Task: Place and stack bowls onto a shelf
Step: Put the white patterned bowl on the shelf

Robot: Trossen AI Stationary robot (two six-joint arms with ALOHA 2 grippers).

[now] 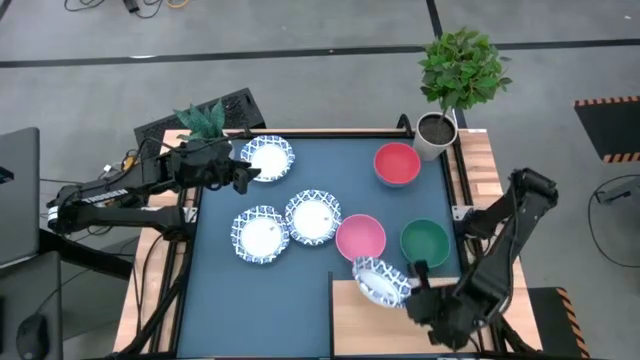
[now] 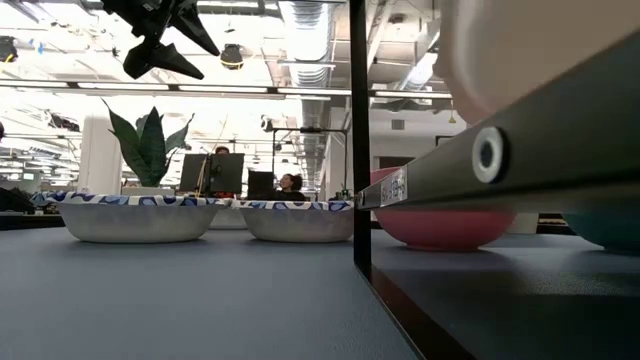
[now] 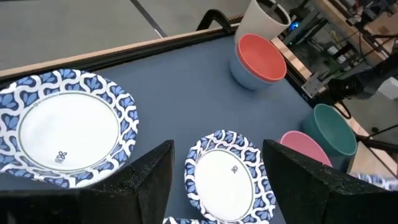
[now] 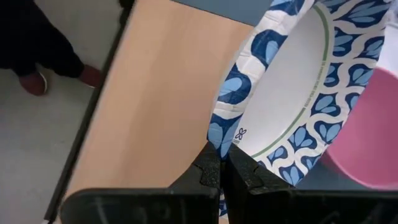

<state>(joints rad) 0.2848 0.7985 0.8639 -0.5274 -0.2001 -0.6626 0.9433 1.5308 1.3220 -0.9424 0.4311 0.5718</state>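
Note:
My right gripper [image 1: 410, 292] is shut on a white bowl with a blue patterned rim [image 1: 380, 281], over the far part of the light wood shelf [image 1: 350, 322]. On the blue table rest three more blue-rimmed bowls [image 1: 268, 158] [image 1: 260, 234] [image 1: 312, 216], a pink bowl [image 1: 360, 237], a green bowl [image 1: 424, 243] and a red bowl [image 1: 397, 163]. My left gripper [image 1: 240, 176] hangs open above the table's far left, beside the far blue-rimmed bowl [image 3: 62, 127], touching nothing. My right gripper pinches the bowl's patterned rim [image 4: 219, 142] between its two shut fingers [image 4: 208, 171]. The fingers slant downward onto it. The bowl is tilted beyond the fingers, its white inside showing, above the shelf [image 4: 155, 93]. Whether its bottom touches the shelf I cannot tell.
A potted plant in a white pot [image 1: 436, 134] stands at the far right corner and a spiky plant [image 1: 205, 118] at the far left. The pink bowl [image 4: 367, 143] lies close behind the held bowl. A person's shoes [image 4: 37, 81] show on the floor beside the shelf.

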